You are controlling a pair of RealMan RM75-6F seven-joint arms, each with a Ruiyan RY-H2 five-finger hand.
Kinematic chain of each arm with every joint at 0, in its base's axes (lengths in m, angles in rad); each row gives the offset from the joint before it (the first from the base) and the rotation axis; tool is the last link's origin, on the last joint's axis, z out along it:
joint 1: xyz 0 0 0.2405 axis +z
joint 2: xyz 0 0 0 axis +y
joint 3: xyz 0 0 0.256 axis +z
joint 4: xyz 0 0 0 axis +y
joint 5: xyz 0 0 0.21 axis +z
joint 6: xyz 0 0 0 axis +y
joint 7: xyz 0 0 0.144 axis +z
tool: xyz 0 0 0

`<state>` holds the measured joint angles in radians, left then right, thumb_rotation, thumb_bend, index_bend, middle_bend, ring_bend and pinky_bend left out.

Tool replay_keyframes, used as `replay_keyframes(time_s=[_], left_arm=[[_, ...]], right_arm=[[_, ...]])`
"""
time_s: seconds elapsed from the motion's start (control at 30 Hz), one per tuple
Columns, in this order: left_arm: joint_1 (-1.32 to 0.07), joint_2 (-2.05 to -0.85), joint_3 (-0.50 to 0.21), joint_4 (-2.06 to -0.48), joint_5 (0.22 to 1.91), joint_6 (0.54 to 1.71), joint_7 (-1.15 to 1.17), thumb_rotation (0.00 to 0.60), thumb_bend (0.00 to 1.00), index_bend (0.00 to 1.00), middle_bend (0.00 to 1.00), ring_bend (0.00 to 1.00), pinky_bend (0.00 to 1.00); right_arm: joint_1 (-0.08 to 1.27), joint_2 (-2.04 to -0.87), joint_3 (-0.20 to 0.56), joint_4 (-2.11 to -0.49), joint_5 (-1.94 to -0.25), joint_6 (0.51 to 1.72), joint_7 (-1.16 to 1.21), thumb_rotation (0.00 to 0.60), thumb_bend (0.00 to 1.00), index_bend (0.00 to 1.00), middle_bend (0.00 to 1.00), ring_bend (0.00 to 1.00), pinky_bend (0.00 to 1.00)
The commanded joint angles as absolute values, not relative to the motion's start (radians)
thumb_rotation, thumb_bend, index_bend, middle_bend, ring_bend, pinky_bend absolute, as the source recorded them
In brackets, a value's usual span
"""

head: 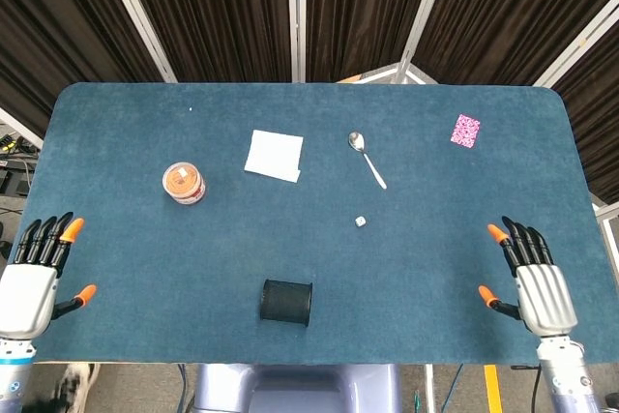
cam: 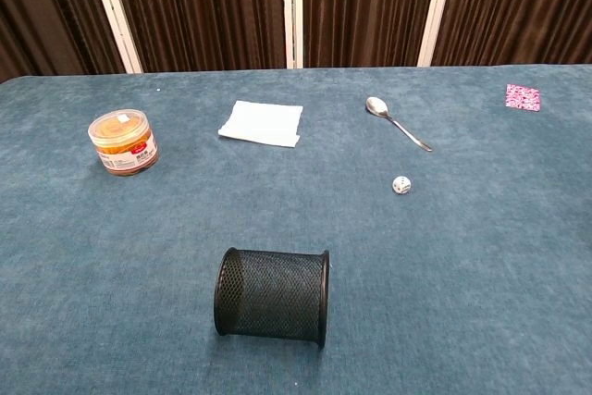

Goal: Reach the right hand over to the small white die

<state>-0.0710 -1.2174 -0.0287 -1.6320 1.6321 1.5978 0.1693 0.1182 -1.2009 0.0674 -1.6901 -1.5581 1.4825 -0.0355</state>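
Blue felt counter (head: 116, 113) keeps the die (head: 359, 222) alone mid-table, so our right hand (head: 534, 280), fingers spread & empty at the near-right edge, has a free path over.

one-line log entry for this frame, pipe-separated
right hand: open, near right table edge, far from die | left hand: open, idle | die: untouched, below spoon

bright, even overhead light, soft short shadows, both views sharp, no glare.
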Motion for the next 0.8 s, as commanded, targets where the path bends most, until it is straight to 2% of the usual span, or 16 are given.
replay_keyframes(time_s=[0.03, 0.27, 0.53, 0.8], left_arm=[[-0.071, -1.214, -0.033, -1.632, 1.625, 1.598, 0.157, 0.6, 0.04, 0.0, 0.0, 0.0, 0.0], [-0.076, -1.209, -0.042, -1.632, 1.607, 1.589, 0.143, 0.6, 0.04, 0.0, 0.0, 0.0, 0.0], [-0.084, -1.212, -0.055, -1.623, 1.579, 1.572, 0.145, 0.6, 0.04, 0.0, 0.0, 0.0, 0.0], [-0.096, -1.211, -0.064, -1.608, 1.558, 1.55, 0.117, 0.6, 0.04, 0.0, 0.0, 0.0, 0.0]], right_arm=[[0.145, -1.203, 0.086, -1.714, -1.548, 1.453, -0.038, 0.6, 0.11, 0.13, 0.0, 0.0, 0.0], [0.265, -1.232, 0.171, -1.777, -1.46, 1.313, -0.123, 0.6, 0.11, 0.2, 0.0, 0.0, 0.0], [0.441, -1.337, 0.269, -1.759, -1.277, 1.131, -0.269, 0.6, 0.18, 0.36, 0.06, 0.0, 0.0], [0.57, -1.459, 0.303, -1.642, -1.132, 1.019, -0.347, 0.6, 0.18, 0.37, 0.07, 0.0, 0.0]])
